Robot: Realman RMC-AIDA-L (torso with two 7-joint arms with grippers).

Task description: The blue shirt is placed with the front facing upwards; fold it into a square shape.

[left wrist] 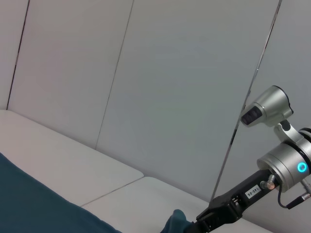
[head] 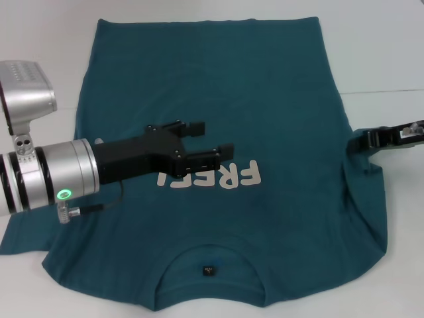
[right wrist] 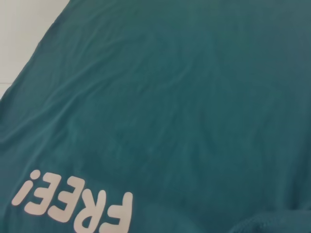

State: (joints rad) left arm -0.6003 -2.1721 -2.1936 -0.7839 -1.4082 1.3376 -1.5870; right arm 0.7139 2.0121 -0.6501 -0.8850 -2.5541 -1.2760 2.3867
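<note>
Blue shirt (head: 218,99) chest print (head: 218,177) reads "FREE!"

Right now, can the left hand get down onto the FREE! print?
Probably yes: the left hand, fingers open, hangs right over the FREE! print on the blue shirt, with nothing between them.

left gripper (head: 207,138) is hanging mid-air with its fingers spread apart, arm reaching across. right gripper (head: 368,140) sits off to its right, pinched closed on cloth.
</note>
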